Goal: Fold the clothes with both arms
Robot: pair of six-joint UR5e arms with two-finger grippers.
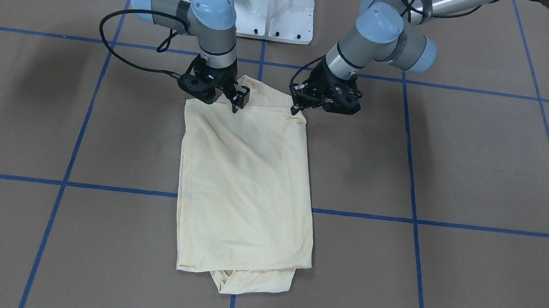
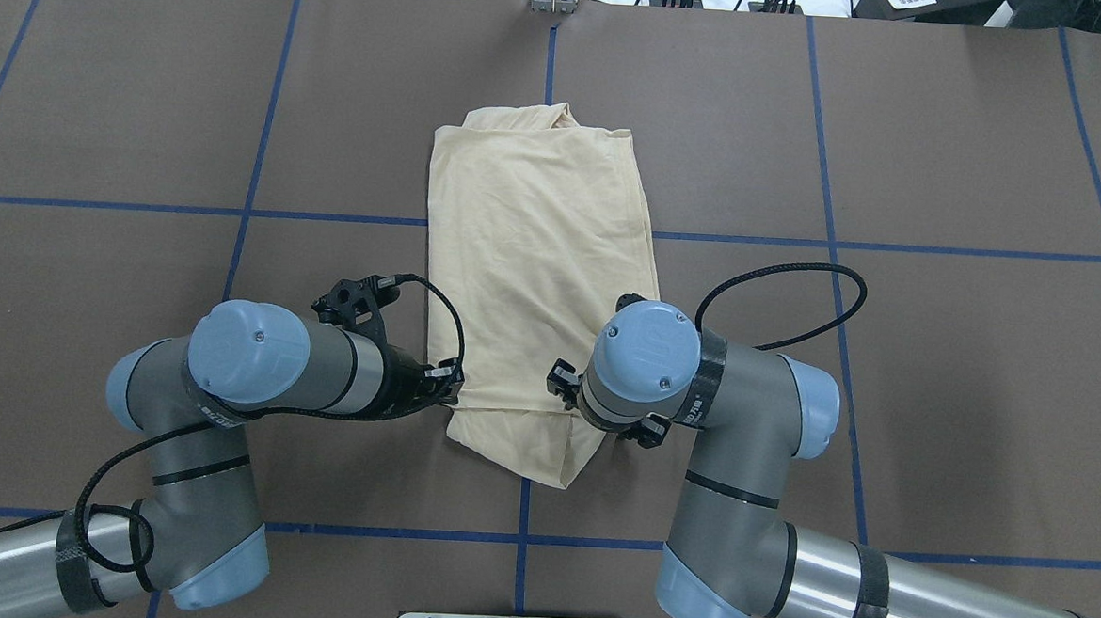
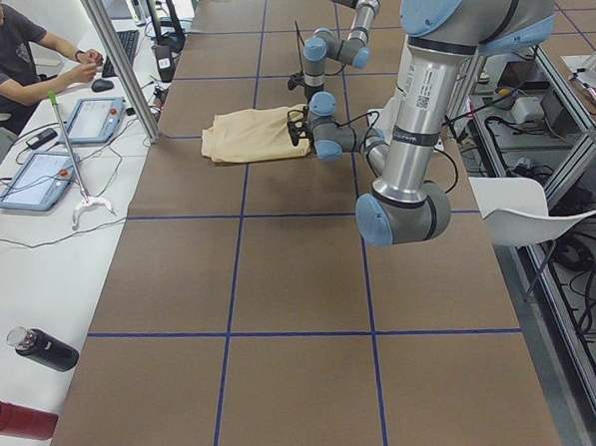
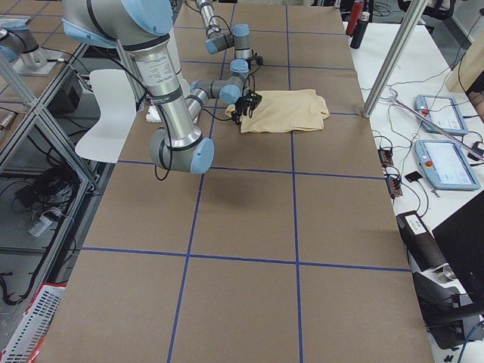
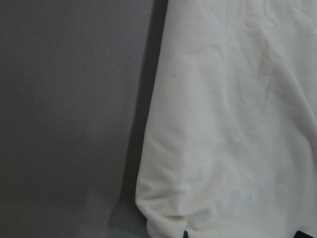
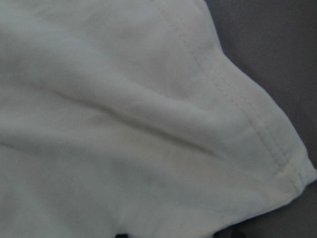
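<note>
With jaws spread over the shirt's (image 1: 249,182) end, the right gripper (image 1: 236,101) would do best pinching all layers evenly.

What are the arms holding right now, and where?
Left gripper and right gripper sit at the T-shirt's robot-side edge; an actual pinch by the left cannot be told, while the right is still open.

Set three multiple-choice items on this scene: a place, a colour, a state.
1. Where are the black left pincer and right pincer? A at the end of the pale cream-yellow thin-fabric shirt nearest the white robot base; B at its far end; C at its middle.
2. Tape lines on the brown table are: A red; B blue; C white.
3. The shirt is: A spread, sleeves out; B folded into a long strip; C hanging.
Key: A, both are at that end; B, blue grid; B, a narrow rectangle.
</note>
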